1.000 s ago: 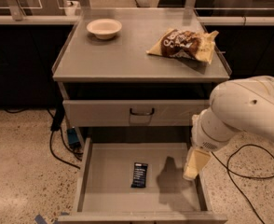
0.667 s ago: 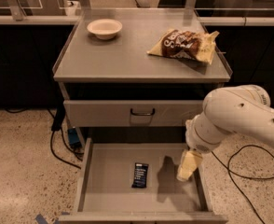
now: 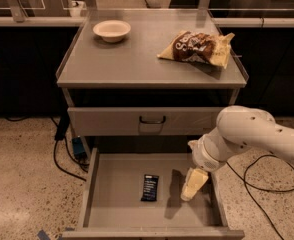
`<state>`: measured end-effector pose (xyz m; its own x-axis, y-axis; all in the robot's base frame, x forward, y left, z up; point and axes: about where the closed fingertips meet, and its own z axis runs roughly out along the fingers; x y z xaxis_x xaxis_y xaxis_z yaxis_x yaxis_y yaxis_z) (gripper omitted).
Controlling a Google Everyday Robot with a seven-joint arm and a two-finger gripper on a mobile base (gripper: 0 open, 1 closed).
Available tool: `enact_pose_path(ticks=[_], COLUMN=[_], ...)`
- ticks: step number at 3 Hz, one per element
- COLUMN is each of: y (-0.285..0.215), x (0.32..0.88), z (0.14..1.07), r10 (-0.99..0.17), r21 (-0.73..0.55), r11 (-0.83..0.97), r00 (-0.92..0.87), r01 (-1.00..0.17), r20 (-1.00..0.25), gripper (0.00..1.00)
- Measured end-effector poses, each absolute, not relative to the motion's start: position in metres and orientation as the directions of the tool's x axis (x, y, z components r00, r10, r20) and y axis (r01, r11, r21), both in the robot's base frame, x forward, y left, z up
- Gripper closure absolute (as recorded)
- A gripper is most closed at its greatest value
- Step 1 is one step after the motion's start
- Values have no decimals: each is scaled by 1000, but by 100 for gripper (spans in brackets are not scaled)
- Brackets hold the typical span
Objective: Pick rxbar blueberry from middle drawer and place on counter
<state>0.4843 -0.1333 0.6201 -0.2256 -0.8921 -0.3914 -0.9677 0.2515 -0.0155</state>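
My gripper point(image 3: 188, 191) hangs inside the open drawer point(image 3: 117, 189), just right of the bar point(image 3: 150, 187), which lies flat on the drawer floor. I cannot tell whether the gripper is wide or narrow. I should shift left, centre over the bar, then descend gently.

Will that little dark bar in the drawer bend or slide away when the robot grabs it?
The rxbar blueberry lies flat on the bare floor of the middle drawer, so it probably slides if nudged. It looks thin and small, likely light and slightly bendy. The gripper hangs beside it, not touching.
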Motion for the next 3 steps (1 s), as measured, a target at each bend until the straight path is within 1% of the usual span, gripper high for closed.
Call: enact_pose_path(ticks=[1,3], y=[-102,-77], x=[474,485], z=[577,533], r10=[-892,-904], r21=[-35,-44], r11=[249,223], r00=[-215,-189], r01=[-968,-974], r20=[-397,-384], gripper=[0,0])
